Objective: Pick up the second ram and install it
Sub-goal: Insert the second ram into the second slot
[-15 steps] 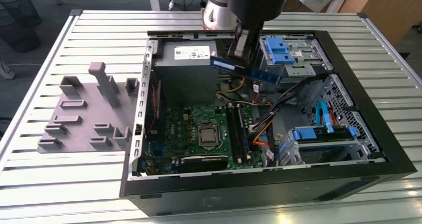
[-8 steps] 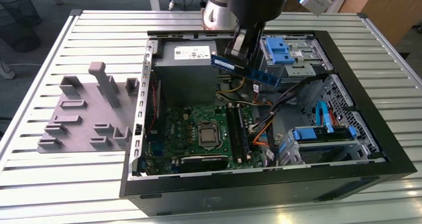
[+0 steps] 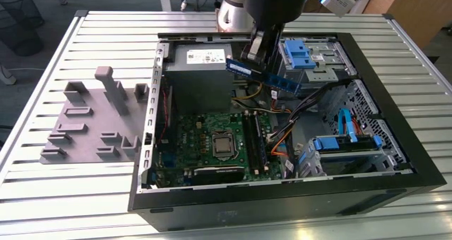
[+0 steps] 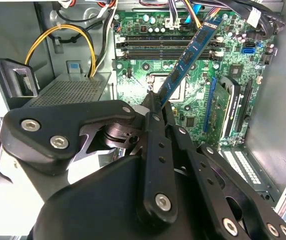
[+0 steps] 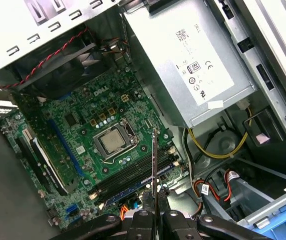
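Blue ram (image 3: 267, 77) is riding in my gripper (image 3: 251, 57): jaws are pinching nearly closed on one end of the stick, w/ the rest jutting free. In the exterior view it's tilting in the air over the open case (image 3: 395, 160), near the psu (image 3: 201, 65), well above the mobo (image 3: 211, 139) and touching nothing else. In the second wrist view the ram (image 4: 188, 55) is sticking out from my gripper (image 4: 155, 102) at a slant across the mobo (image 4: 143, 70), its far end overlapping the black slots (image 4: 148, 50). In the first wrist view I'm seeing the ram (image 5: 154, 155) edge-on, a thin line running out from my gripper (image 5: 153, 200) and crossing the slots (image 5: 132, 175) beside the cpu socket (image 5: 113, 143). Grey holder (image 3: 92, 123) is sitting on the slatted table (image 3: 71, 197), at the exterior view's left of the case, well apart from me
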`<action>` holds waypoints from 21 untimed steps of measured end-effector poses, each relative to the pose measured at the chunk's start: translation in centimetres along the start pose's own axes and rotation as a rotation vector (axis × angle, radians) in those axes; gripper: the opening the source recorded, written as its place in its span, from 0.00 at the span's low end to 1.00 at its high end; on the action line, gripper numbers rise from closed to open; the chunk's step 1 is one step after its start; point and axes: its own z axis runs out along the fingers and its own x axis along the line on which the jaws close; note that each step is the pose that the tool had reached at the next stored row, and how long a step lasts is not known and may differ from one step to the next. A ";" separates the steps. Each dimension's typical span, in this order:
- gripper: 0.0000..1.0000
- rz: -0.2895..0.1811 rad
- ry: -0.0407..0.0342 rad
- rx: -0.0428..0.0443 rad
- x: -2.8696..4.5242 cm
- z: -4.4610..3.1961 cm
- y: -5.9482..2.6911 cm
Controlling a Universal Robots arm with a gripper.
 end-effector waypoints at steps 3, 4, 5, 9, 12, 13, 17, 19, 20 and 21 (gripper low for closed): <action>0.14 0.008 0.0000 0.0001 0.00 0.00 0.00; 0.14 0.013 -0.0001 0.0002 0.00 0.00 0.00; 0.14 0.018 0.0001 0.0003 0.00 0.00 0.00; 0.14 0.059 0.0000 0.0009 0.00 0.01 0.00; 0.14 0.100 0.0000 0.0015 0.00 0.02 0.00; 0.14 0.116 0.0000 0.0018 0.00 0.02 0.00; 0.14 0.183 0.0000 0.0028 0.00 0.05 0.00; 0.14 0.217 0.0000 0.0033 0.00 0.06 0.00; 0.14 0.235 0.0001 0.0036 0.00 0.06 0.00; 0.14 0.250 0.0001 0.0039 0.00 0.07 0.00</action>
